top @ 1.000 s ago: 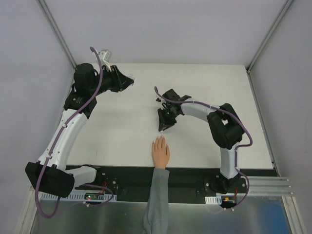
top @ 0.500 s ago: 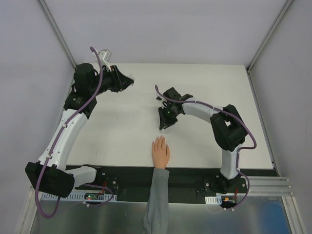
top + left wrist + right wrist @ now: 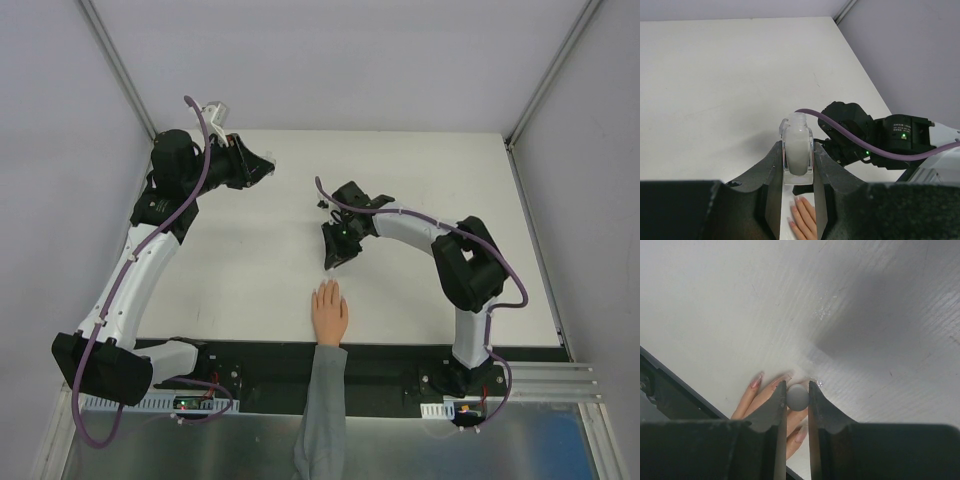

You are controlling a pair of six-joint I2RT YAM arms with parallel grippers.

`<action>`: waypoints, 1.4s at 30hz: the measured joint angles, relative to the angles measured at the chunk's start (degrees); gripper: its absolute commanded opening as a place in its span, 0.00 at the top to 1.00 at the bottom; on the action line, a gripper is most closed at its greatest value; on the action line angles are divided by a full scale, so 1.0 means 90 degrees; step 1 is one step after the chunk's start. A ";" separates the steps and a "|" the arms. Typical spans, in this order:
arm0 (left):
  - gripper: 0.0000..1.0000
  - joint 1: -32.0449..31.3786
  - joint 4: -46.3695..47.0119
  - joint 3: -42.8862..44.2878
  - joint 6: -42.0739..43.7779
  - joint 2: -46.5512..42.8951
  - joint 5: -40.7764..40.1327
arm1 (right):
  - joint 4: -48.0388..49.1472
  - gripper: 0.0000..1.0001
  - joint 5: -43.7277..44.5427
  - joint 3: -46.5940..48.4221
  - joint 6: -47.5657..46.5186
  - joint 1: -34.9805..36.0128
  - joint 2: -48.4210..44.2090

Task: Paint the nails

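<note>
The peach mannequin hand [image 3: 330,312] lies palm down at the table's near edge, on a grey sleeve [image 3: 322,410]. Its nails [image 3: 756,380] are long, and one is tinted pink. My right gripper [image 3: 797,386] hovers just above the fingertips, shut on a small round grey brush cap [image 3: 798,397] seen end-on. The brush below the cap is hidden. In the top view this right gripper [image 3: 335,258] sits just beyond the fingers. My left gripper [image 3: 798,149] is raised at the far left, shut on a small clear bottle [image 3: 798,136]. The top view shows the left gripper [image 3: 262,168] well away from the hand.
A small wet glossy spot [image 3: 818,383] lies on the white table [image 3: 250,270] beside the fingertips. The black base rail [image 3: 390,360] runs along the near edge. Grey walls enclose the table on three sides.
Almost nothing has changed. The right arm's elbow has shifted slightly and its gripper has edged a little to the left. The left arm is still.
</note>
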 measured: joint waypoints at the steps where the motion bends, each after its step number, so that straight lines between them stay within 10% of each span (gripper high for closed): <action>1: 1.00 0.0000 0.0000 0.0000 0.0000 -0.0005 0.0000 | 0.0000 1.00 0.0000 0.0000 0.0000 0.0000 0.0007; 27: 1.00 0.0000 0.0029 -0.0393 -0.0075 -0.0697 0.0002 | -0.0379 1.00 0.0318 0.0673 -0.0034 -0.0304 0.0114; 42: 1.00 -0.1030 0.2295 -0.3832 -0.0097 -0.2353 0.0095 | -0.0882 1.00 0.0177 0.1146 -0.0148 -0.0556 -0.1341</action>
